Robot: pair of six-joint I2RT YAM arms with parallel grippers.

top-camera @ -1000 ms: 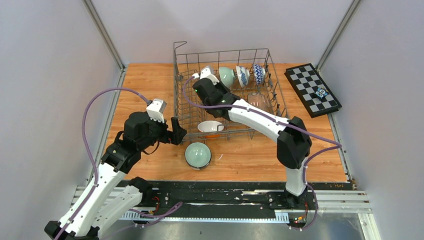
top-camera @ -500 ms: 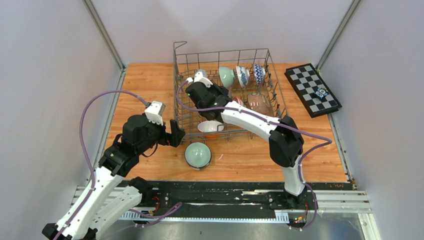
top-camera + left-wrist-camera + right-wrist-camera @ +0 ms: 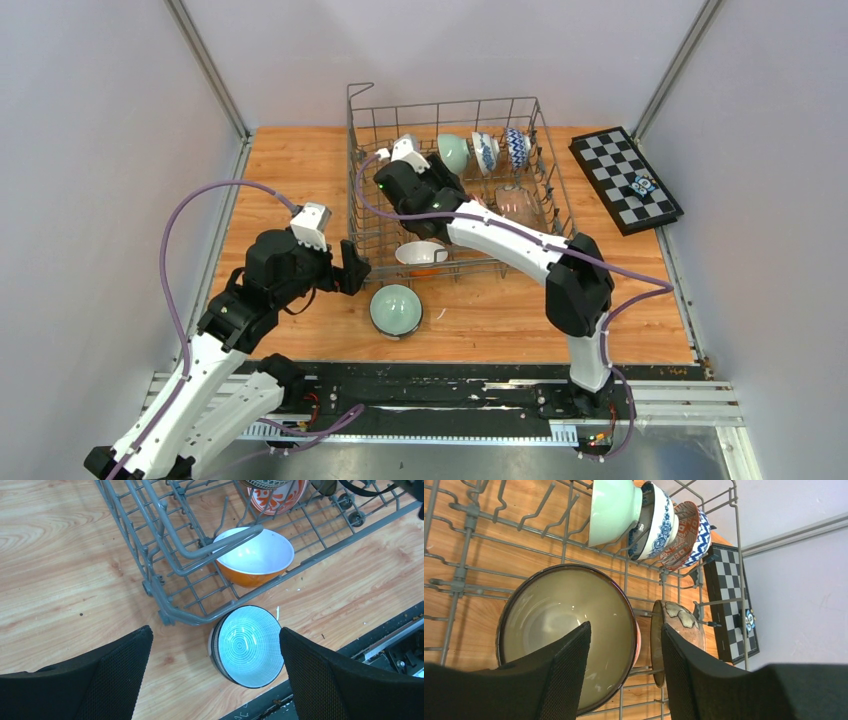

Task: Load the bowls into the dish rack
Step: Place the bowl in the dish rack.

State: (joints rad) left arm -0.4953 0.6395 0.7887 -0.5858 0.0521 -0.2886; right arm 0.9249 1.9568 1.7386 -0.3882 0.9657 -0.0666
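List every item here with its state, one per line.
Rack, partly loaded.
Left claw, open, empty.
Right claw, open, straddling the beige bowl rim.
Orange bowl, in the rack, mouth up.
Striped bowl, on the table outside the rack.
Green bowl, racked on edge.

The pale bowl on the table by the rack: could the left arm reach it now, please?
Probably yes: the left end effector hangs open beside the bowl, which sits upright with nothing over it. The dish rack's near rail is close beside it and could crowd a finger.
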